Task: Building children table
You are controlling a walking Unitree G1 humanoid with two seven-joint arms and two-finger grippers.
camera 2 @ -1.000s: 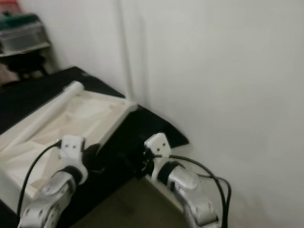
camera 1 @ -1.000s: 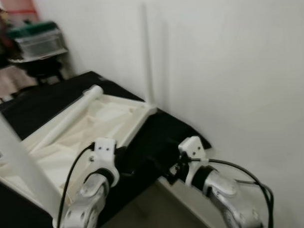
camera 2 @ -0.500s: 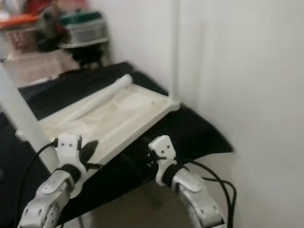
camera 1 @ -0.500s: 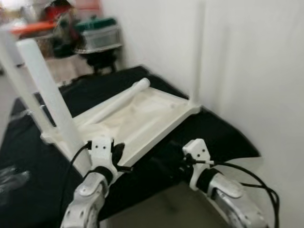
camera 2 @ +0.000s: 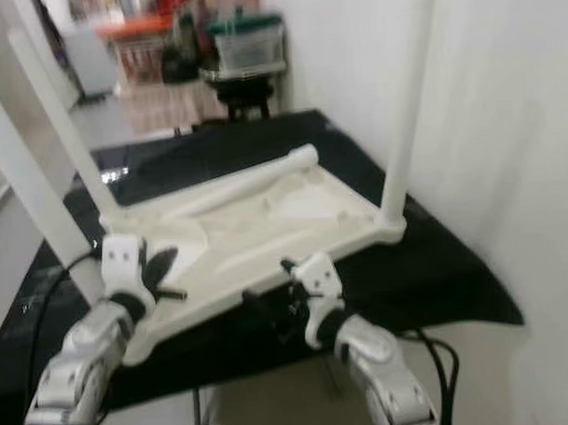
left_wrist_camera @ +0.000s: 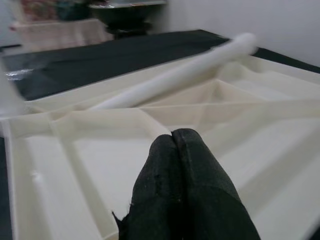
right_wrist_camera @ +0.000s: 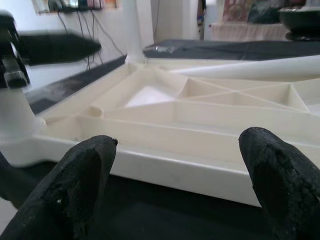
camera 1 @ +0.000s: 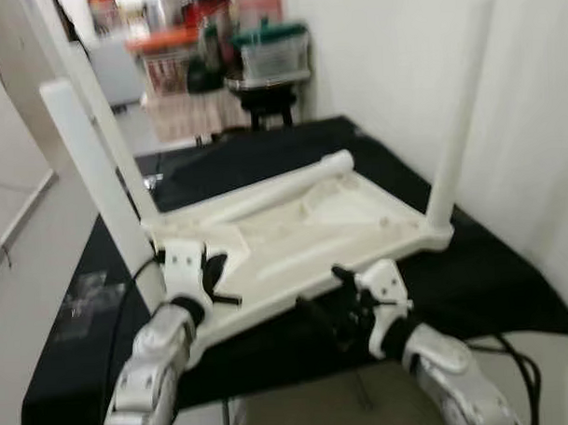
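Cream plastic children's table [camera 1: 303,221] lies upside down on a black cloth [camera 1: 492,280], three legs up, a loose leg [camera 1: 283,186] across it. Left tool [left_wrist_camera: 187,192], fingers pressed together, hovers over its underside; right tool [right_wrist_camera: 172,175], spread wide, faces its near rim. Cluttered stool [camera 1: 261,83] behind.

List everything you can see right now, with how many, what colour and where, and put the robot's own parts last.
Tabletop: one, cream, upside down on the black cloth.
Upright legs: three, white, standing at its corners.
Loose leg: one, white, lying across the tabletop.
Black cloth: one, covering the work surface.
Clear bin: one, green lid, far background.
Left gripper: black fingers shut, over the tabletop's near-left part.
Right gripper: black fingers open, facing the tabletop's near edge.
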